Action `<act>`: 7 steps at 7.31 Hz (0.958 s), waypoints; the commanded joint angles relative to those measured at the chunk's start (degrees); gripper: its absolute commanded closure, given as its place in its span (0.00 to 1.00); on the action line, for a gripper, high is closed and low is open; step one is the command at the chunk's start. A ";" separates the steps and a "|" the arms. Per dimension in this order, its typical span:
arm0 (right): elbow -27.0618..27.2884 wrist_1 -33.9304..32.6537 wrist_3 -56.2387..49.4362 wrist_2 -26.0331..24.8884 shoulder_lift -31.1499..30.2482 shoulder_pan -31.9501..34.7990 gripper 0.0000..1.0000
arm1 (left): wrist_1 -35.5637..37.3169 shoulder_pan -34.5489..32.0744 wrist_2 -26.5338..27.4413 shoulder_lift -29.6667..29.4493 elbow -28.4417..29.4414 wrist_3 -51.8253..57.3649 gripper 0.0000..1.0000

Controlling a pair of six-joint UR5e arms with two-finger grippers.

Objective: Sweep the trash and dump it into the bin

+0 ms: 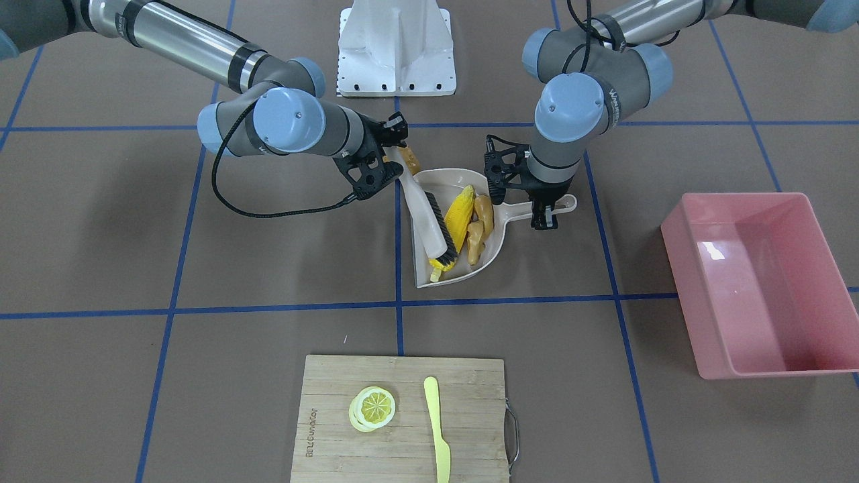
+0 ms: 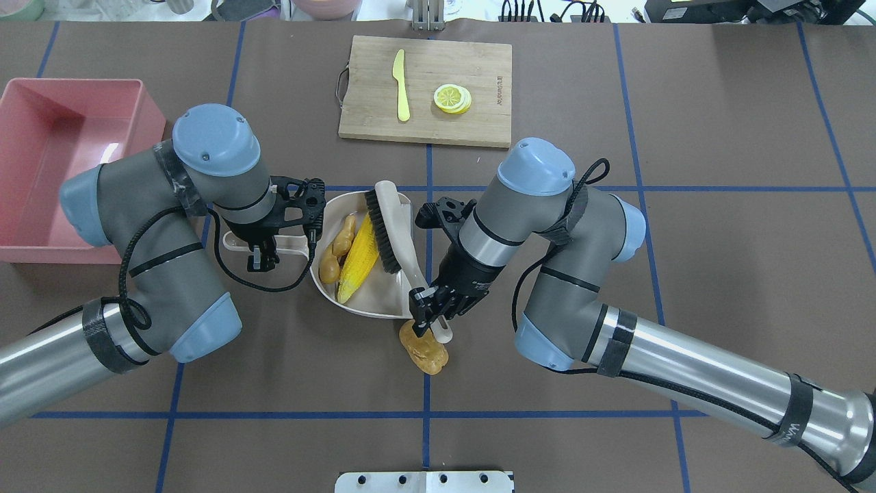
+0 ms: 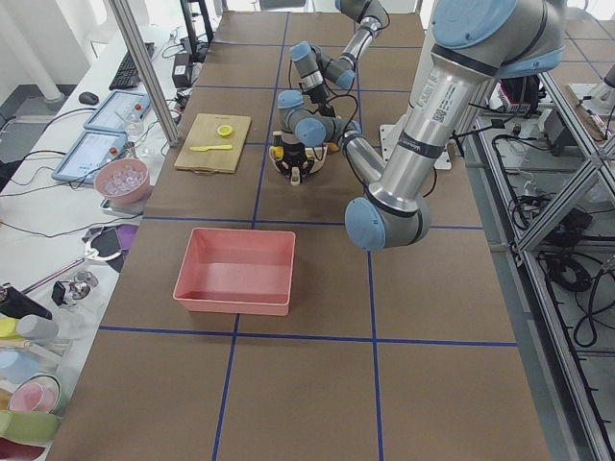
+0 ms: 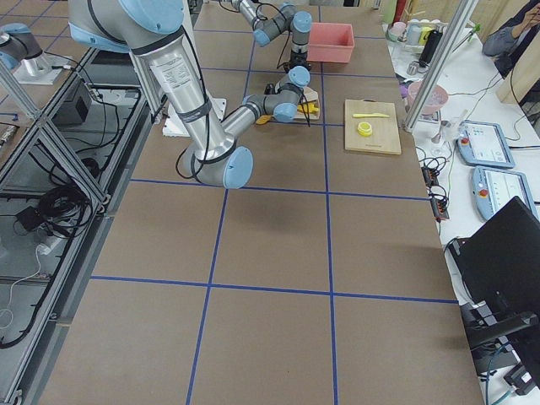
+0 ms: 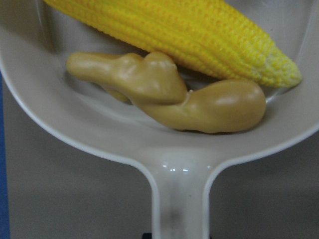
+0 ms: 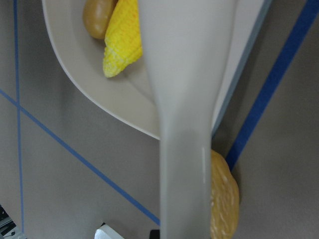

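Broadly, a brown mat (image 2: 684,274) ruled with blue tape lines covers the whole table. Only the two side views take in the room. They show aluminium framing, loose cables, a bench with tablets and bowls along the table's far side, and a person (image 4: 516,34) partly in frame beside it.

The overhead view shows most of the potato (image 2: 424,349). It lies on the mat outside the dustpan (image 2: 380,305), just beside its near rim. The front-facing view hides most of it behind the right gripper (image 2: 428,318) and the handle of the hand brush (image 2: 395,229). The right wrist view catches it beneath that handle, next to a tape line. The left wrist view alone shows up close that the ginger root (image 2: 339,250) touches the corn cob (image 2: 361,260).

Both of these lie inside the beige dustpan, the ginger to the left, nearer the pan's handle, and the corn in the middle. The hand brush slants across the pan's right half, its black bristles against the corn. The right gripper's fingers pinch the end of the brush handle. The left gripper (image 2: 262,255) has its fingers pressed onto the dustpan's handle.

The pink bin (image 2: 154,130) stands on the table's left side, well apart from the pan, with a patch of glare on its glossy floor. On the far side, a bamboo cutting board (image 2: 479,116) carries a lemon slice (image 2: 452,98) and a pale yellow knife (image 2: 401,85).
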 commanded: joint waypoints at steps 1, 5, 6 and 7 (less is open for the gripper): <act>10.21 -8.73 1.64 5.08 -6.15 3.67 1.00 | -0.14 0.00 0.00 0.00 0.18 -0.03 1.00; 20.79 -10.54 19.78 6.52 -11.11 -4.11 1.00 | -3.12 0.00 0.00 0.61 0.53 -0.56 1.00; 23.07 -10.44 24.37 4.68 -11.02 -5.62 1.00 | -4.44 0.00 0.00 0.70 0.88 -0.65 1.00; 24.05 -10.35 27.63 2.75 -11.19 -7.03 1.00 | -5.15 0.00 0.00 0.70 1.15 -0.65 1.00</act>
